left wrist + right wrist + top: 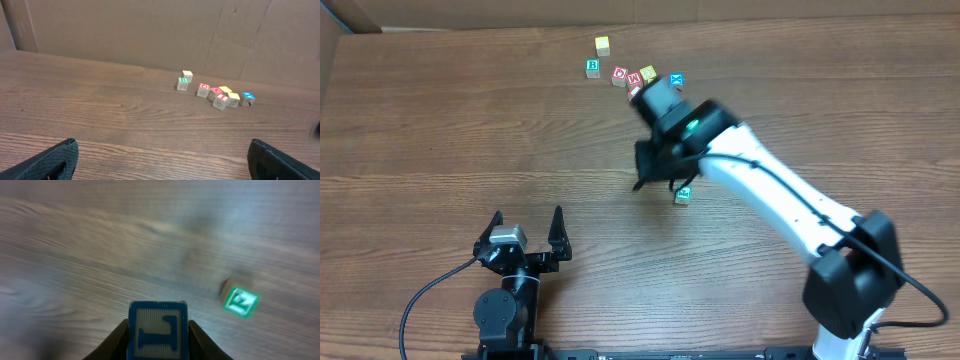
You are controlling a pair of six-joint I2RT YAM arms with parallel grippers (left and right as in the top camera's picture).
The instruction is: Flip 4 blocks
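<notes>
My right gripper [157,326] is shut on a blue-framed block [158,336] showing the letter L and holds it above the table. A green-framed block [240,301] lies tilted on the wood to its right, also seen as the green-framed block [682,194] in the overhead view, just beside the right gripper [657,172]. Several more blocks sit in a loose row at the back, among them a green B block [593,67] and a blue X block [676,79]. My left gripper [528,236] is open and empty near the front edge, far from all the blocks.
A cardboard wall [150,30] rises behind the back row of blocks [220,97]. The right arm [790,205] stretches diagonally from the front right corner toward the table's middle. Bare wood [440,130] lies at the left.
</notes>
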